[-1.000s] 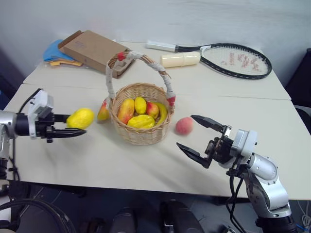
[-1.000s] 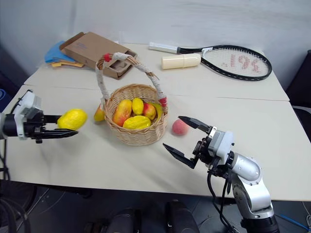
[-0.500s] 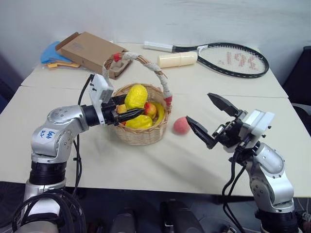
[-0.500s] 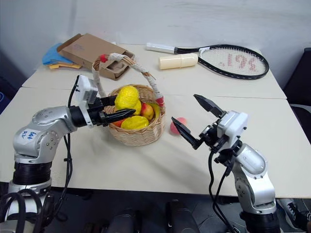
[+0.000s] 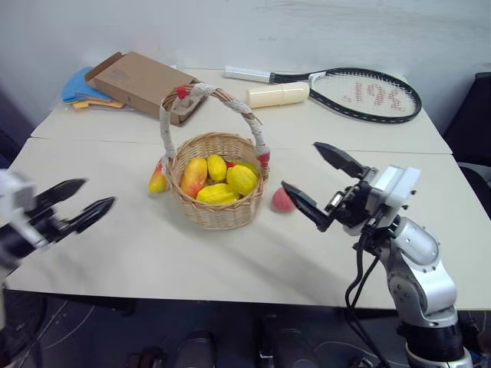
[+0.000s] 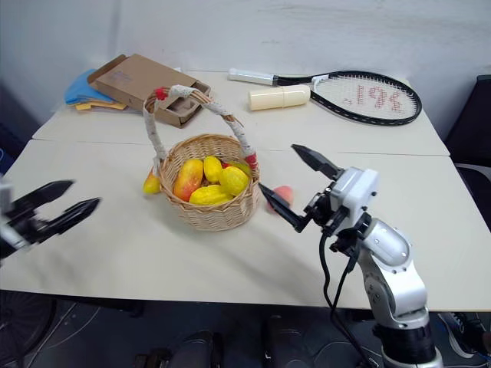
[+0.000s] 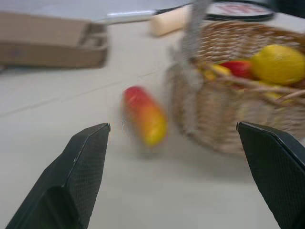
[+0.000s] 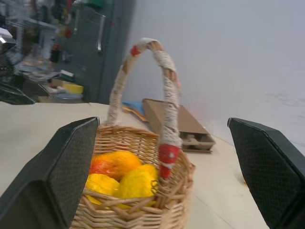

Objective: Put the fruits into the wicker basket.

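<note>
The lemon (image 5: 242, 179) that the left gripper (image 5: 83, 204) carried a second ago now lies in the wicker basket (image 5: 218, 213) among the other fruits, and that gripper, jaws now spread and empty, has drawn back to the near left of the surface.

I was working in what looked like a lab or test room: two plain cream tables (image 5: 430, 176) pushed together against a bare white wall (image 5: 307, 31), cables (image 5: 46, 337) trailing on the dark floor below, and cluttered shelving (image 8: 43, 52) beside a grey cabinet (image 8: 102, 43).
</note>
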{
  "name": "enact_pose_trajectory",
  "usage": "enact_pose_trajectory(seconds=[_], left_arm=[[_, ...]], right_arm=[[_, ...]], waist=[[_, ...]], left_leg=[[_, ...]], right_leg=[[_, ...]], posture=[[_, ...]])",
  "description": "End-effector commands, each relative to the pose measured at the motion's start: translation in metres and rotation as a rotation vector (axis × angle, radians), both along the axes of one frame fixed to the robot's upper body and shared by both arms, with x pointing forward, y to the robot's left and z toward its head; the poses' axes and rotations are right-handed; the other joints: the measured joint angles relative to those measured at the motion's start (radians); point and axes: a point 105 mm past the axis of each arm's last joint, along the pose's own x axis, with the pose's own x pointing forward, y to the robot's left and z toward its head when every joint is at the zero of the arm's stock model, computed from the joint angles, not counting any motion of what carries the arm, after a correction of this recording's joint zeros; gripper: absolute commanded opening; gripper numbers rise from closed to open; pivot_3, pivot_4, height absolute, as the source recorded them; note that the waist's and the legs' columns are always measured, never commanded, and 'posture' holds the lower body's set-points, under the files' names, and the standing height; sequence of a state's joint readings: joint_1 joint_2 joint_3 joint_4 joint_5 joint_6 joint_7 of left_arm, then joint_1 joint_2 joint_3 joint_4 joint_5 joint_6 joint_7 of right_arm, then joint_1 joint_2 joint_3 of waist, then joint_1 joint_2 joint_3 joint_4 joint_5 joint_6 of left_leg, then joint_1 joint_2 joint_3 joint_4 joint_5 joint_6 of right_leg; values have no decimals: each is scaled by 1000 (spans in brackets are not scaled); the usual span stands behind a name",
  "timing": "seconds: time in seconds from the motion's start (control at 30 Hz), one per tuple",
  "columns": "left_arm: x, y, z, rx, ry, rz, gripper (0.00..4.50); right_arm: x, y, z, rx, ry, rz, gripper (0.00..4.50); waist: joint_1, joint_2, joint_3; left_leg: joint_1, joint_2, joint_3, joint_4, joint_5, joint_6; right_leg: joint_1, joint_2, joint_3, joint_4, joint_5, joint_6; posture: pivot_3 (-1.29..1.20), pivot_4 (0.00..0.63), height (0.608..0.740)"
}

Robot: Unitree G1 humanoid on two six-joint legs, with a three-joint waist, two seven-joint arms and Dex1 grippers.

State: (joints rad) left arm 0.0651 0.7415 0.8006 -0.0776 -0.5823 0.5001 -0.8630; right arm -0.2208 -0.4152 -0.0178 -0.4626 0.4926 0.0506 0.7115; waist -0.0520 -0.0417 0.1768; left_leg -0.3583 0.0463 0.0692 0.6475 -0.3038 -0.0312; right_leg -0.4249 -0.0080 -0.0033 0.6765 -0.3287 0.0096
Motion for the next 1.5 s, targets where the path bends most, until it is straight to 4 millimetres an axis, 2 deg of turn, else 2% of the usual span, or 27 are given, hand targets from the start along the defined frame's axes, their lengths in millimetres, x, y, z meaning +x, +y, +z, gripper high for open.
enact_pose_trajectory(seconds=[0.03,0.07,0.13,0.23,0.33,0.47,0.5,0.6,0.67,0.83,1.07,1.2,1.27,1.4,1.5], left_arm=[[-38,51,-24,-30,48,252,4466],[-47,58,-33,-44,76,292,4466],[-55,61,-36,-90,68,337,4466],[-41,45,-26,-129,41,289,4466],[-14,24,-13,-118,35,192,4466],[40,2,7,-141,58,82,4466],[49,0,10,-147,64,73,4466],[106,-23,23,-190,103,5,4466],[135,-37,26,-209,148,-19,4466],[176,-61,14,-184,258,-30,4466],[194,-91,-7,-153,360,-60,4466],[197,-106,-11,-174,378,-110,4466],[195,-116,-21,-171,424,-138,4466],[194,-122,-36,-152,466,-140,4466],[195,-122,-38,-159,463,-123,3873]], right_arm=[[-10,9,0,-31,-58,79,4500],[-10,10,-1,-34,-60,84,4500],[-9,11,-3,-35,-63,87,4500],[-6,10,-5,-38,-66,89,4500],[-5,10,-7,-37,-65,92,4500],[-2,9,-13,-35,-64,76,4500],[-1,9,-13,-35,-64,74,4500],[0,8,-16,-40,-68,65,4500],[1,8,-18,-41,-72,56,4500],[-2,5,-18,-37,-85,11,4500],[-9,1,-18,-28,-90,-50,4500],[-10,1,-18,-25,-92,-70,4500],[-11,0,-19,-23,-93,-78,4500],[-12,-1,-20,-22,-95,-84,4500],[-12,-3,-21,-21,-101,-91,4500]], waist=[[-3,0,0],[-3,0,0],[0,-1,0],[24,-5,-2],[31,-4,-2],[35,-4,-2],[33,-4,-2],[25,-2,-1],[26,-3,-1],[18,-2,-1],[23,-2,-1],[25,-3,-1],[26,-3,-1],[24,-2,-1],[25,-3,-1]], left_leg=[[0,0,0,0,-1,0],[0,0,0,0,-2,1],[0,0,0,0,-3,2],[0,0,-2,1,-3,3],[4,3,-3,0,-3,4],[4,3,-3,-1,-2,4],[3,3,-3,-1,-2,4],[2,2,-2,-1,-2,4],[0,2,-3,0,-2,4],[-1,2,0,0,-2,4],[-6,3,-1,2,-2,2],[-9,2,-1,5,0,-1],[-9,2,-1,6,0,-1],[-9,2,-1,6,1,-1],[-9,2,-1,5,3,-5]], right_leg=[[0,0,0,-1,0,0],[0,0,0,-1,0,0],[1,-1,-1,-2,0,0],[2,-3,-4,-3,0,0],[12,-7,-11,-8,0,0],[16,-11,-15,-11,0,-1],[15,-11,-15,-11,0,-1],[15,-11,-16,-13,0,1],[14,-11,-17,-13,0,2],[12,-9,-14,-13,0,4],[7,-6,-13,-12,0,5],[3,-8,-13,-7,0,5],[3,-8,-13,-4,0,5],[2,-8,-13,-3,0,5],[2,-8,-13,-2,0,5]], posture=[[0,150,740],[0,150,740],[0,150,740],[0,150,740],[0,150,740],[0,150,740],[0,150,740],[0,150,740],[0,150,740],[0,150,740],[0,150,740],[0,150,740],[0,150,740],[0,150,740],[0,150,740]])
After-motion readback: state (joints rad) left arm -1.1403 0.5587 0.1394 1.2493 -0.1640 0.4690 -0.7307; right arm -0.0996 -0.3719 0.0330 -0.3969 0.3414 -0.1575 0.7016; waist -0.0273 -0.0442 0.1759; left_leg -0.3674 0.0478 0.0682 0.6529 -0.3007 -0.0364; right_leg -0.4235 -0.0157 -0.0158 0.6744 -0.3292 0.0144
